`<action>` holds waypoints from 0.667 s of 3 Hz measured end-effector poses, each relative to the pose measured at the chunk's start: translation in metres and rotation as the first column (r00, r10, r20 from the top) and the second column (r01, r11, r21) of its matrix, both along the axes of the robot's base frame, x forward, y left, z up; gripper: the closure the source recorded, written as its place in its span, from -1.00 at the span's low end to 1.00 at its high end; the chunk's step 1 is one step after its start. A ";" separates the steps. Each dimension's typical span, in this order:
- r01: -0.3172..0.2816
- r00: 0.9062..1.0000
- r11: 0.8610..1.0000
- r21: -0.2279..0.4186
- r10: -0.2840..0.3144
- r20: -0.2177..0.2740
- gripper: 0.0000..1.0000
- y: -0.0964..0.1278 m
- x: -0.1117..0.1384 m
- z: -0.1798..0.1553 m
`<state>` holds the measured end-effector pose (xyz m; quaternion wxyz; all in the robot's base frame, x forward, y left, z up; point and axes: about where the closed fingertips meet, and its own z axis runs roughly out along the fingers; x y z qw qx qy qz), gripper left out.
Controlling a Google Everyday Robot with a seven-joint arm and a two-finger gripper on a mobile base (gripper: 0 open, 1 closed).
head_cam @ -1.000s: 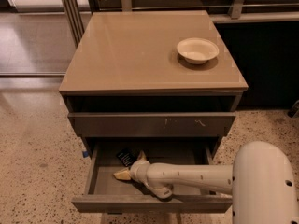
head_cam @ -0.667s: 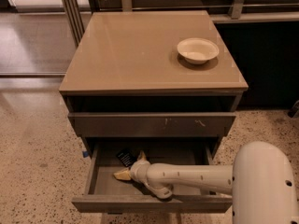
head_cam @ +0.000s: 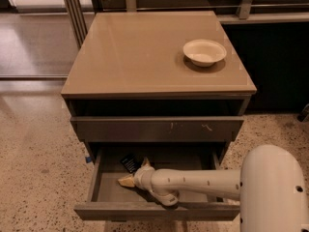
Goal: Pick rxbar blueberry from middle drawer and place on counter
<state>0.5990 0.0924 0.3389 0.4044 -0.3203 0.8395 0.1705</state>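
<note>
The middle drawer [head_cam: 96, 185] is pulled out below the counter [head_cam: 145, 52]. The rxbar blueberry [head_cam: 129, 162], a small dark wrapper with white print, lies on the drawer floor near the back left. My white arm reaches in from the right. My gripper [head_cam: 133, 171] is inside the drawer, right beside the bar, with its tan fingers [head_cam: 125, 181] spread apart. One finger lies in front of the bar and the other to its right. The bar rests on the drawer floor, not gripped.
A white bowl [head_cam: 204, 51] sits on the counter at the back right. The upper drawer front [head_cam: 157, 129] with small white scratches overhangs the back of the open drawer. Speckled floor lies on both sides; metal posts [head_cam: 72, 8] stand behind the cabinet on the left.
</note>
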 end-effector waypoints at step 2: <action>0.014 0.999 0.999 0.033 -0.012 -0.042 1.00 -0.013 0.010 0.031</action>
